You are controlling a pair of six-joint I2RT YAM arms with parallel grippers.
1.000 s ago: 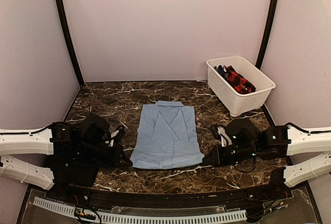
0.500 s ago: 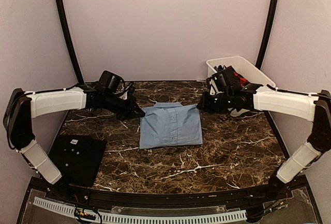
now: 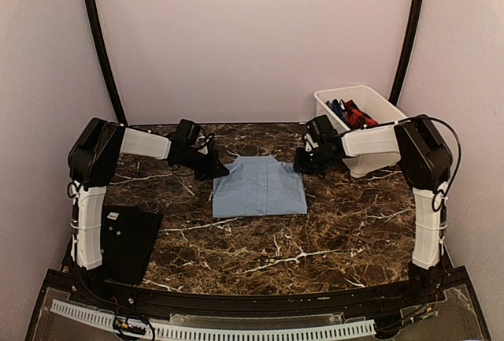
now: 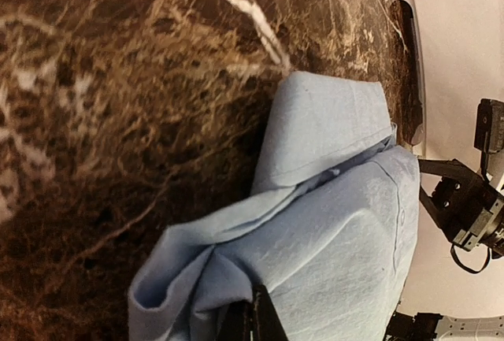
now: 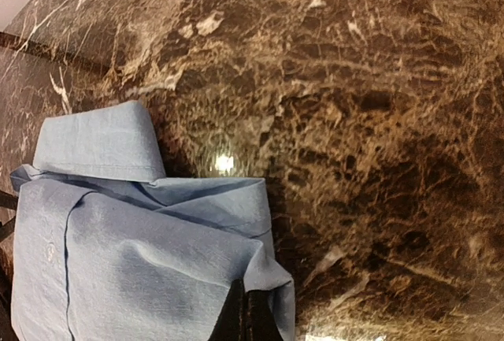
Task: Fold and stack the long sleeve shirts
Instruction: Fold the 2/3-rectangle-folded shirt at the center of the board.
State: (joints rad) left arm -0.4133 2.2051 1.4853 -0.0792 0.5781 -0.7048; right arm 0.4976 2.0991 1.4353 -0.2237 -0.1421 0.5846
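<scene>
The light-blue long sleeve shirt (image 3: 260, 190) lies folded into a short rectangle at the table's middle, collar toward the back. My left gripper (image 3: 224, 172) is shut on its far left corner, where the cloth bunches over the fingertips (image 4: 256, 321) in the left wrist view of the shirt (image 4: 339, 231). At the far right corner my right gripper (image 3: 300, 164) is shut on the cloth as well. In the right wrist view the shirt (image 5: 142, 262) folds over that gripper (image 5: 246, 317). A red-black checked shirt (image 3: 360, 115) and a dark blue one (image 3: 336, 108) lie in the bin.
A white bin (image 3: 350, 90) stands at the back right, just behind the right arm. A flat black mat (image 3: 126, 239) lies at the near left. Brown marble table (image 3: 315, 239) surrounds the shirt. Walls close in on three sides.
Both grippers went from the shirt's near hem to its far corners by the collar, carrying cloth. The shirt is now half as long. Both arms stretched out toward the back.
</scene>
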